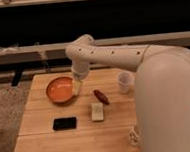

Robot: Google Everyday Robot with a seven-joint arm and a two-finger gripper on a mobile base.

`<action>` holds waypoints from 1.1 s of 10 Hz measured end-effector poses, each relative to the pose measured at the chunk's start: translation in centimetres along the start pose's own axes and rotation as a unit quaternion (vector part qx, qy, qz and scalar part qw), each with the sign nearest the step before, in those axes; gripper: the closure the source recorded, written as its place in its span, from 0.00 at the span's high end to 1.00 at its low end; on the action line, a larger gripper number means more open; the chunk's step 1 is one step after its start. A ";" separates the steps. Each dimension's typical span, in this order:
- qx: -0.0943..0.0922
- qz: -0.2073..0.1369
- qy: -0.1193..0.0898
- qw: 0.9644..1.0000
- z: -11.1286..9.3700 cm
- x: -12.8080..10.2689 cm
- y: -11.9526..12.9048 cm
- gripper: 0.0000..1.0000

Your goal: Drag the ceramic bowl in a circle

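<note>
Ceramic bowl (58, 89) sits left of centre in the frame, on the table (54, 140). The gripper (77, 87) is high above the table; the bowl lies leftward. Whether it grips anything cannot be told.

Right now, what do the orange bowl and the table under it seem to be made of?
The ceramic bowl looks like glazed ceramic: a smooth, shiny orange surface with a darker rim. The table appears to be pale, matte wood, with plank seams running across it. The gripper is well above the bowl's height.
</note>
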 end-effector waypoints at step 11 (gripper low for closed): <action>-0.017 -0.149 0.018 0.988 12.6 -8.9 7.8 0.80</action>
